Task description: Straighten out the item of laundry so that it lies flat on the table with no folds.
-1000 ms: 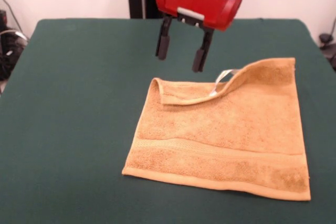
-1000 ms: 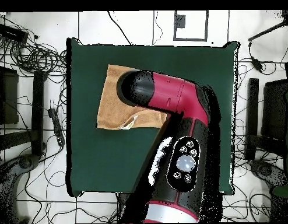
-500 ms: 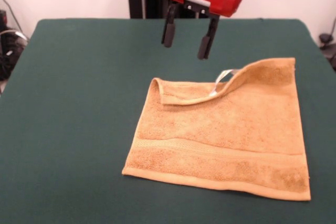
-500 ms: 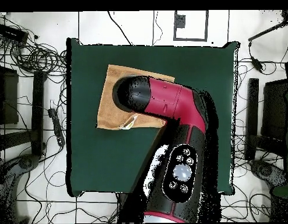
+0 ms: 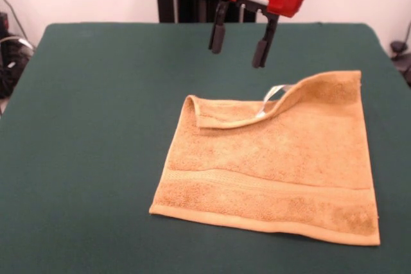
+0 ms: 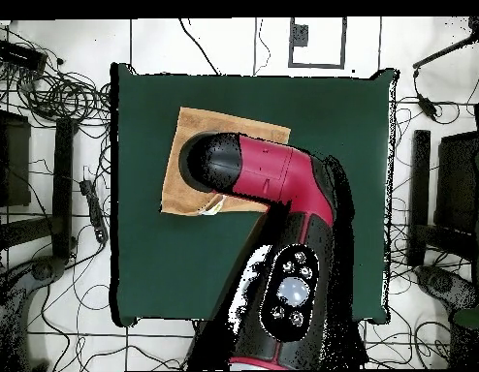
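Note:
The golden-orange item of laundry (image 5: pixel 276 165) lies on the dark green table (image 5: pixel 96 126), right of centre in the front view. Its far edge is folded over toward me, and a small white tag (image 5: pixel 273 97) shows at the fold. My gripper (image 5: pixel 239 44) hangs open above the table, high over the item of laundry, with nothing between its black fingers (image 5: pixel 217 36). In the overhead view the red and black arm (image 6: pixel 272 184) covers most of the item of laundry (image 6: pixel 180 160); the gripper is hidden there.
Cables and stands (image 6: pixel 49 194) surround the table on the floor in the overhead view. Green table surface lies open to the left of the towel in the front view.
The gripper has drifted a little to the right in the front view, still over the towel. The towel has not moved.

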